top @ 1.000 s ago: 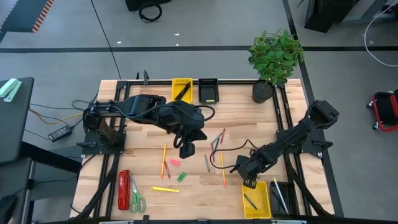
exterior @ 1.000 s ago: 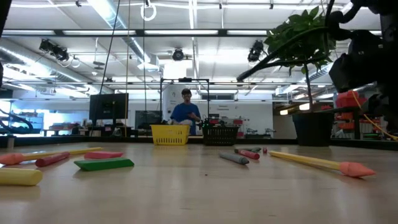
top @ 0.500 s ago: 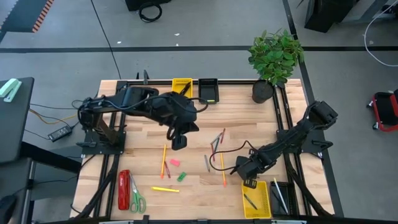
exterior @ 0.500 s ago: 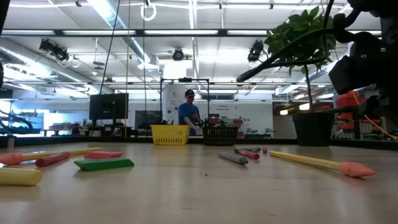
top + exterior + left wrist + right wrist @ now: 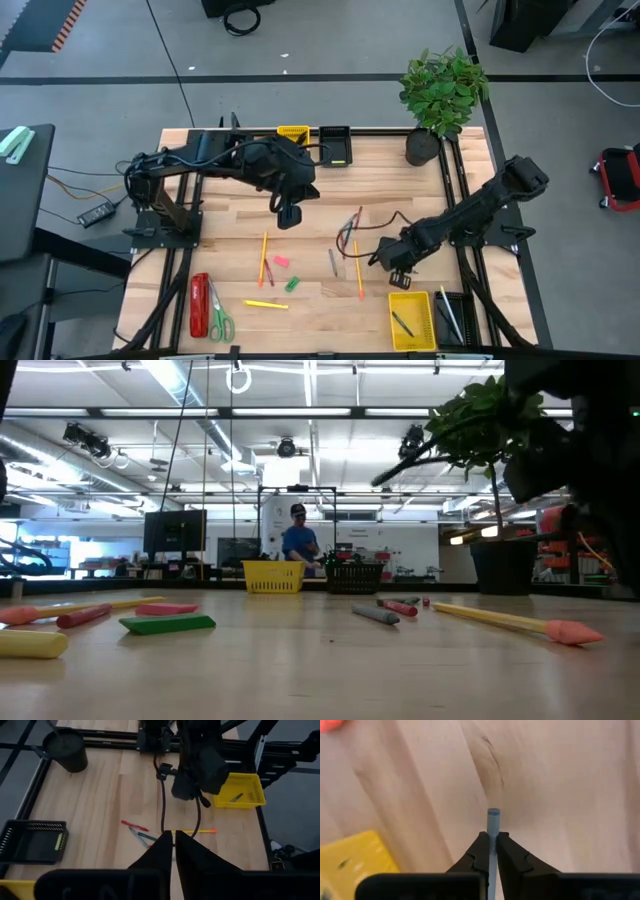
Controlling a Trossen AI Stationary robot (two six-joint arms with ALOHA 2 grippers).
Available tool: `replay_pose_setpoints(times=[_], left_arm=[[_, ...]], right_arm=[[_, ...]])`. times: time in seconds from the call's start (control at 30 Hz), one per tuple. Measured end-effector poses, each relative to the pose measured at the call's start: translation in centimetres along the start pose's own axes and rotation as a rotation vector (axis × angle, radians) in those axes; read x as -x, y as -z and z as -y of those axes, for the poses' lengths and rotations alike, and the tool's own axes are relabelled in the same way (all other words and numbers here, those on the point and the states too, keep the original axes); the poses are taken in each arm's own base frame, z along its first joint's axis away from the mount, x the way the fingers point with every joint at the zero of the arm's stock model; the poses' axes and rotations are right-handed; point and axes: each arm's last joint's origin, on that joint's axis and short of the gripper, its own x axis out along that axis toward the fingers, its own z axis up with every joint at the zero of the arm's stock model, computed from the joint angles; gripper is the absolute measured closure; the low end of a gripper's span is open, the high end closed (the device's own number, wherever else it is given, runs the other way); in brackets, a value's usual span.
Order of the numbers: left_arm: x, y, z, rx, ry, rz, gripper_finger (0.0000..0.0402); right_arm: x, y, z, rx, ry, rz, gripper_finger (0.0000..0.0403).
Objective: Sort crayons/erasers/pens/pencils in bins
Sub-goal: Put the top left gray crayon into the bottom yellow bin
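- Jaws of the right gripper (image 5: pixel 490 851) pinch a thin grey stick, over the desk (image 5: pixel 230 225) beside the near yellow bin (image 5: pixel 412 320).
- Left gripper (image 5: pixel 172 845) hangs pressed together, empty.
- Pencils (image 5: pixel 263 258), crayons (image 5: pixel 333 262) and erasers (image 5: pixel 281 261) lie unsorted.

Left tool (image 5: pixel 287 214) over table centre; right tool (image 5: pixel 385 259) near yellow bin (image 5: pixel 412 319).

A robotics lab: a framed wooden table (image 5: pixel 230 230) on grey floor, ceiling strip lights (image 5: pixel 180 385), monitors (image 5: pixel 175 530) and a person (image 5: pixel 297 535) beyond.
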Motion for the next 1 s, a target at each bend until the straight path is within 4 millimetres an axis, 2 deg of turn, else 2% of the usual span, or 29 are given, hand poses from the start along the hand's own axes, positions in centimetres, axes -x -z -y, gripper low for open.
replay_pose_setpoints(times=[0.13, 0.27, 0.37, 0.47, 0.6, 0.73, 0.87, 1.0], left_arm=[[0.0, -0.1, -0.7, 0.004, -0.024, 0.002, 0.0386], [0.0, -0.1, -1.7, 0.031, -0.046, 0.003, 0.0393], [-0.1, -0.2, -2.6, 0.111, -0.094, 0.010, 0.0387], [-0.2, -0.3, -3.6, 0.229, -0.149, 0.019, 0.0375], [-0.2, -0.3, -4.0, 0.379, -0.162, 0.032, 0.0369], [-0.2, -0.2, -3.3, 0.481, -0.144, 0.038, 0.0379], [-0.3, -0.2, -1.7, 0.568, -0.107, 0.037, 0.0390], [-0.1, -0.5, 0.6, 0.688, -0.063, 0.096, 0.0391]], right_arm=[[2.5, 0.6, 0.5, -0.051, -0.059, 0.024, 0.0377], [5.4, 1.4, 0.4, -0.160, -0.239, 0.044, 0.0377], [7.3, 1.9, -0.2, -0.255, -0.392, 0.068, 0.0377], [8.3, 2.4, -1.5, -0.311, -0.520, 0.088, 0.0376], [7.7, 3.8, -3.2, -0.361, -0.540, 0.016, 0.0375], [6.1, 5.8, -5.1, -0.389, -0.472, -0.017, 0.0375], [4.5, 7.0, -6.4, -0.392, -0.425, 0.018, 0.0373], [3.3, 7.3, -6.9, -0.403, -0.374, 0.014, 0.0371]])
